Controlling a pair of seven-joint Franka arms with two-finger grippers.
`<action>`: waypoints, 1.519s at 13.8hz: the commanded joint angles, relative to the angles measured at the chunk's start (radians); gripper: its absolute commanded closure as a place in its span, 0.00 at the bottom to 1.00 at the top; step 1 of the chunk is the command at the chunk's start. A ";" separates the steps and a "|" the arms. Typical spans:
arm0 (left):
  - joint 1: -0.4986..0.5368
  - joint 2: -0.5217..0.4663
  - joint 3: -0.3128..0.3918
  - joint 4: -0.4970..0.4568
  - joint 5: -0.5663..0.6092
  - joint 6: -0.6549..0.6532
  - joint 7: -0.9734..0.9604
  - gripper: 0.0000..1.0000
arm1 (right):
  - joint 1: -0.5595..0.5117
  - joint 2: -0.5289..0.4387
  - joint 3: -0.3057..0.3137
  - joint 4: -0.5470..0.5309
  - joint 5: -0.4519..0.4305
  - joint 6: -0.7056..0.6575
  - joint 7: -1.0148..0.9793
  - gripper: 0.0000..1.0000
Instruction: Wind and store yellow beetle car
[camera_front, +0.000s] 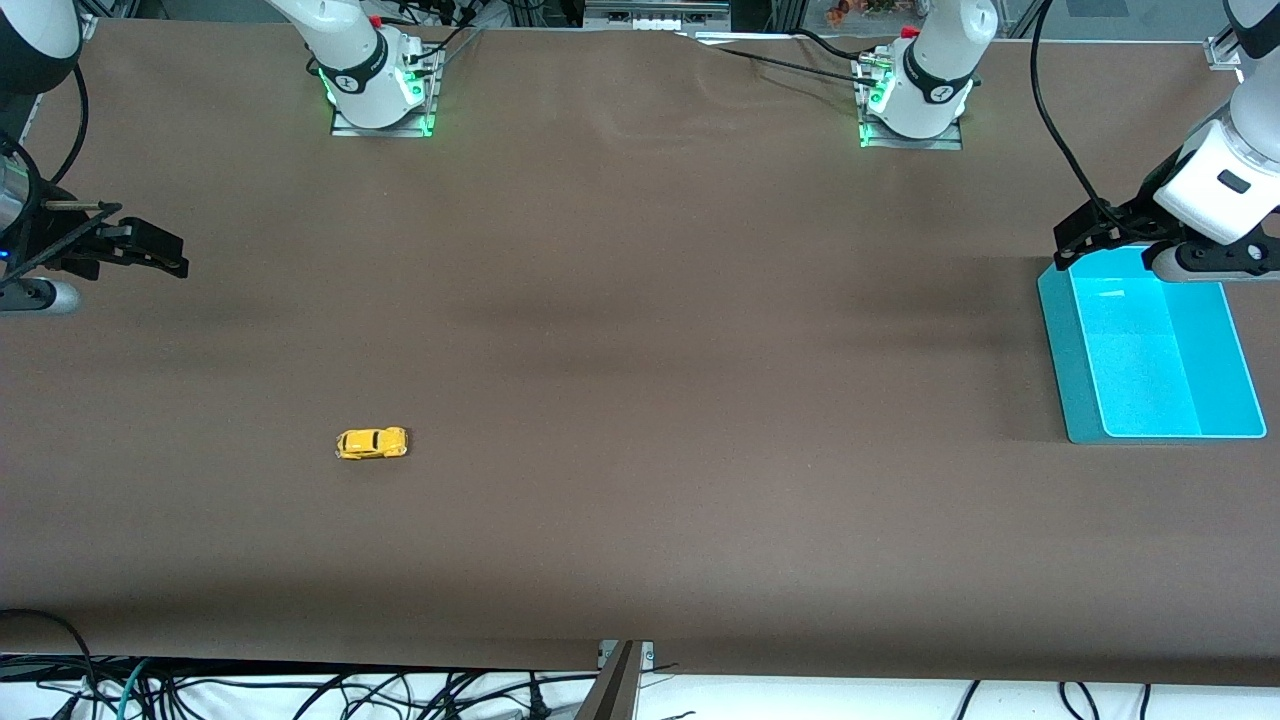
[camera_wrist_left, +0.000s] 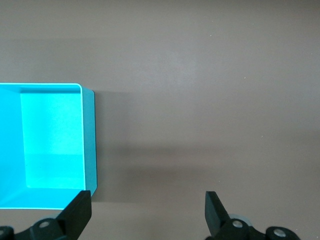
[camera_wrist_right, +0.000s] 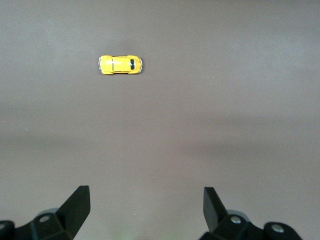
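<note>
Yellow beetle car (camera_front: 371, 443), tiny domed toy, sits on brown counter (camera_front: 640, 400) toward right arm's end, well apart from cyan bin (camera_front: 1215, 365). Our right claw (camera_front: 150, 250) spread, empty; left claw (camera_front: 1085, 240) spread, waiting over bin. We'd centre right claw over car, pinch body sides.

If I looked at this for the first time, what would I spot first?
The little yellow car, alone on the brown table toward the right arm's end. Next, the bright blue bin at the left arm's end, with the open left gripper over its corner. The open right gripper waits above bare table.
</note>
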 joint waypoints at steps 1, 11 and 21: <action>0.008 -0.011 -0.003 -0.008 -0.012 -0.003 0.014 0.00 | -0.005 -0.003 0.009 0.007 -0.007 0.000 0.009 0.00; 0.011 -0.011 -0.003 -0.008 -0.022 -0.003 0.016 0.00 | -0.006 0.000 0.008 0.010 -0.012 -0.005 0.004 0.00; 0.019 -0.014 -0.003 0.000 -0.022 -0.020 0.023 0.00 | -0.006 0.000 0.008 0.010 -0.010 -0.003 0.004 0.00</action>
